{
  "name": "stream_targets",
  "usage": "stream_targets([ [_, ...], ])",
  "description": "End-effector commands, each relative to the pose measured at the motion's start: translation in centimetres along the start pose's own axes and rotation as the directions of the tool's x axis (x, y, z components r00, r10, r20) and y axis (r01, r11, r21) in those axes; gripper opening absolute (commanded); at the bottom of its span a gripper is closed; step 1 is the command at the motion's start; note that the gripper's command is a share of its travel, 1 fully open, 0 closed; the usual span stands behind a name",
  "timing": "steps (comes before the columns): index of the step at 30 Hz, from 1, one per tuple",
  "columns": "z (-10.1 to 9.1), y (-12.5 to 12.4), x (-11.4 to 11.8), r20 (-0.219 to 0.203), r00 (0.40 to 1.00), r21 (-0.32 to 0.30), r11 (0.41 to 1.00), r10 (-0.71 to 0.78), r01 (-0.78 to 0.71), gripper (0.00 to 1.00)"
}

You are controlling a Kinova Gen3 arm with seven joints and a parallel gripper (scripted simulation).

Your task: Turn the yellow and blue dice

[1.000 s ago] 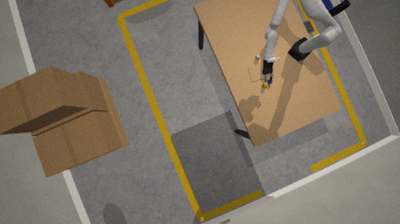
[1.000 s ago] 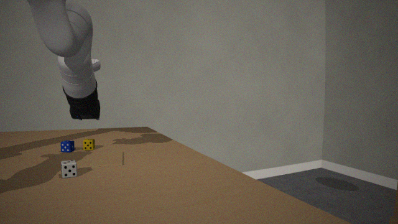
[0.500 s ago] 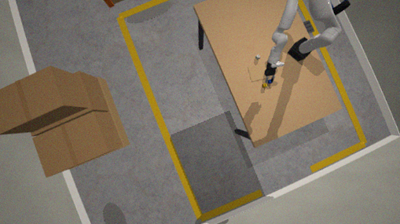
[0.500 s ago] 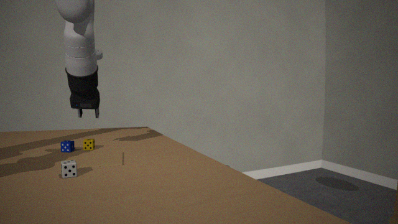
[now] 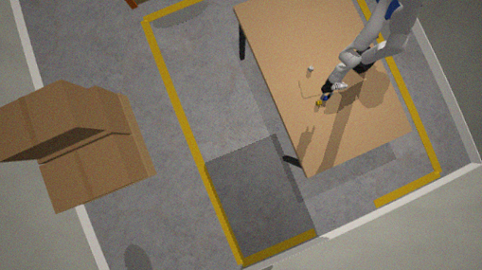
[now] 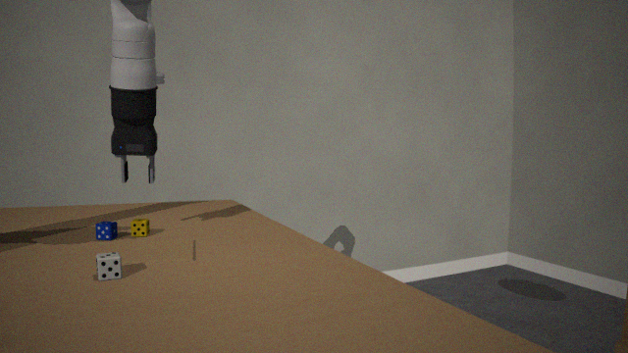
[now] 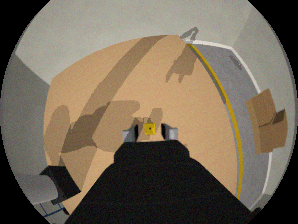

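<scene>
From the top, the gripper [image 5: 326,92] [image 6: 137,177] [image 7: 149,129] is over the table [image 5: 313,38] [image 6: 304,299] [image 7: 195,130], right beside the blue die [image 5: 325,97] [image 6: 106,230] as seen from above, and too small there for its opening to be read. The yellow die [image 5: 319,102] [image 6: 139,227] [image 7: 150,129] is near the blue one, and the white die [image 5: 311,68] [image 6: 109,267] sits well apart from both. Thin lines meet at a corner near the dice, but the mat's full outline can't be made out. The pips are too small to read.

In the exterior view, the two fingers stand wide apart, pointing down, with only air between them; they are above the table and touch no die. The blue and yellow dice lie flat, a gap between them, with the white die nearer the camera. Each shows five pips on a front face; the blue and yellow top faces are too foreshortened to read surely.

In the wrist view, the yellow die shows below the parted fingers, framed between them, a single dark pip facing up. The gripper body fills the lower middle, hiding the table behind it.
</scene>
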State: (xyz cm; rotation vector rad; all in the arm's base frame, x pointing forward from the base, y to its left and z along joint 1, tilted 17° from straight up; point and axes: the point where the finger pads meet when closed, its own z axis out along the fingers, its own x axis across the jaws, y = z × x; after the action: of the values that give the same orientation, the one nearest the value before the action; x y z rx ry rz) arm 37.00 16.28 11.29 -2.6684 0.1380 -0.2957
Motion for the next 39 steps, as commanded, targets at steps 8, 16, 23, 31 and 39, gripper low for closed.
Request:
stream_targets([
  [8,-0.4,-2.7,-0.2,-0.015,0.997,-0.156,0.985,-0.080,0.077,0.87],
  [16,-0.2,-2.9,-0.4,-0.004,0.997,-0.216,0.973,-0.080,0.077,0.87],
  [23,-0.4,-3.2,-0.3,-0.009,0.997,-0.261,0.962,-0.080,0.075,0.87],
  [31,-0.5,-3.3,-0.2,-0.014,0.997,-0.280,0.957,-0.080,0.073,0.87],
  [39,-0.5,-3.4,-0.2,-0.016,0.997,-0.285,0.956,-0.080,0.072,0.87],
])
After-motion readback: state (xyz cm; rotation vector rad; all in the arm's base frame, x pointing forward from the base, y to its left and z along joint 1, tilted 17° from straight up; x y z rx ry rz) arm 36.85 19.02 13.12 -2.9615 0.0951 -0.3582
